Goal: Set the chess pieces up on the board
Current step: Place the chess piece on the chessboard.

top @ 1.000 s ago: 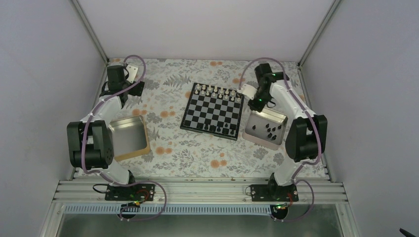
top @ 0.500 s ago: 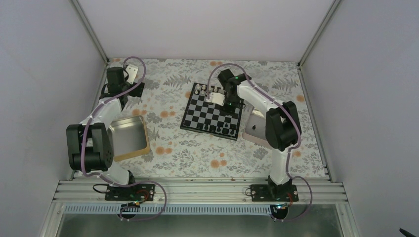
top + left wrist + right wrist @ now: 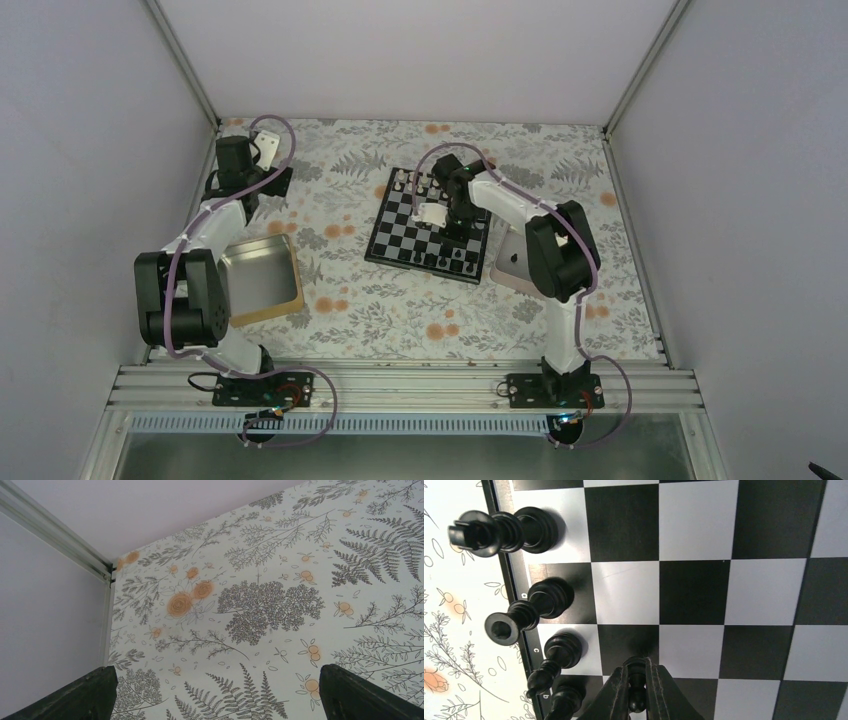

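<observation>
Right claw point(image 3: 637, 671): pinched on one black chess piece point(image 3: 637, 692), held low over the board point(image 3: 694, 595), in the second row from its edge. Neighbours point(image 3: 531, 609): four black pieces standing in the edge row, the nearest just beside the held one. Left claw point(image 3: 215, 707): spread wide above the flowered cloth point(image 3: 260, 610), well apart from the board. Likely hazards: toppling the nearest neighbour when the fingers part, landing astride a square's line, or tipping if let go while tilted.
</observation>
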You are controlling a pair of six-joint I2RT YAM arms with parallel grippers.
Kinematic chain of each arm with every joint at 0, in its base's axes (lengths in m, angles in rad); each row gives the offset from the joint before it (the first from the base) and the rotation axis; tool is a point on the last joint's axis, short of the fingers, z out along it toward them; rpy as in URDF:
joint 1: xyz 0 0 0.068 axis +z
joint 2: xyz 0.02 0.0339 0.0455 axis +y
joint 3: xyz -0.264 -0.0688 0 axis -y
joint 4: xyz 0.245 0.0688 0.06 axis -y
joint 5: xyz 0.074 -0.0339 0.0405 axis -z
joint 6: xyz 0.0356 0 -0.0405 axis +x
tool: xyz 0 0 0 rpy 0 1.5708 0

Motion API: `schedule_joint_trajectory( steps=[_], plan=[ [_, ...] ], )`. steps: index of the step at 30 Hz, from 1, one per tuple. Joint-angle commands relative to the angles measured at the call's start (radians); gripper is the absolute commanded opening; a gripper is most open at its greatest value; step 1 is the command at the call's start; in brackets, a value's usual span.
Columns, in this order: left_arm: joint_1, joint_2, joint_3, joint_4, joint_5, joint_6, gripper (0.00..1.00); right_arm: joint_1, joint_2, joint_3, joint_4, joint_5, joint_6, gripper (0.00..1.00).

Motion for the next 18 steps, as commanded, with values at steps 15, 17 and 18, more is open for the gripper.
schedule_joint_trajectory(
  steps=[15, 17, 18],
  plan=[
    [0.003, -0.028, -0.016, 0.028, 0.016, -0.012, 1.00, 0.024, 0.005, -0.043, 0.021, -0.033, 0.005, 0.10],
    [0.004, -0.028, -0.018, 0.029, 0.015, -0.012, 1.00, 0.023, 0.005, -0.042, 0.028, -0.025, 0.007, 0.11],
    [0.004, -0.029, -0.018, 0.029, 0.014, -0.012, 1.00, 0.023, 0.004, -0.042, 0.031, -0.023, 0.006, 0.11]
  ],
)
